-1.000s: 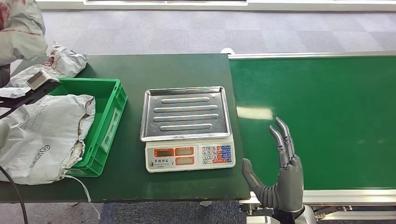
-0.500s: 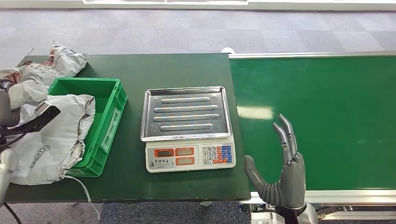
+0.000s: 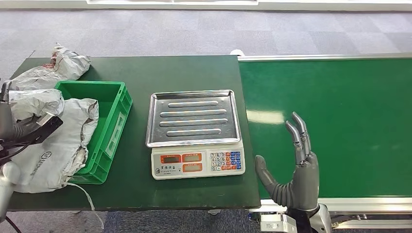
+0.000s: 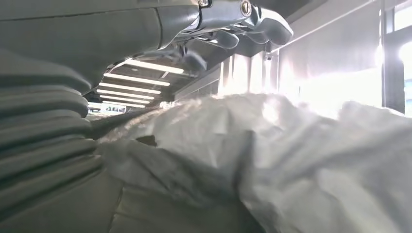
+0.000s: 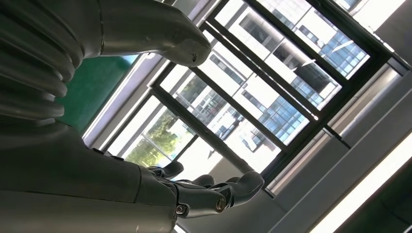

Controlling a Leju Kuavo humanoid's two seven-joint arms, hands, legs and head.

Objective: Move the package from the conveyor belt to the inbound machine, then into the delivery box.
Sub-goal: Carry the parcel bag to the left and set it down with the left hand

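- Right hand (image 3: 296,179): raised at the near edge of the conveyor belt (image 3: 340,121), palm upright, fingers (image 3: 299,138) spread and holding nothing; the right wrist view shows the same parted fingers against windows.
- Left hand (image 3: 12,128): at the left edge of the counter (image 3: 189,73), above the grey poly-bag package (image 3: 53,141) that lies over the near left rim of the green delivery box (image 3: 114,121). The left wrist view shows crumpled bag film close under the fingers (image 4: 233,36), which are stretched out above it; whether they touch it cannot be told.
- Inbound machine, a steel-pan weighing scale (image 3: 194,119): stands at mid-counter between box and belt, its pan bare.
- Second crumpled bag (image 3: 60,65): lies at the far left corner of the counter, behind the box.
- Step in hand, as judged: the package sits at the box, so this cycle appears to be at its end, the bag just set down.
- Next move, as judged: it calls for the left hand to lift clear and the right hand to wait for a new package, since the visible belt carries none.
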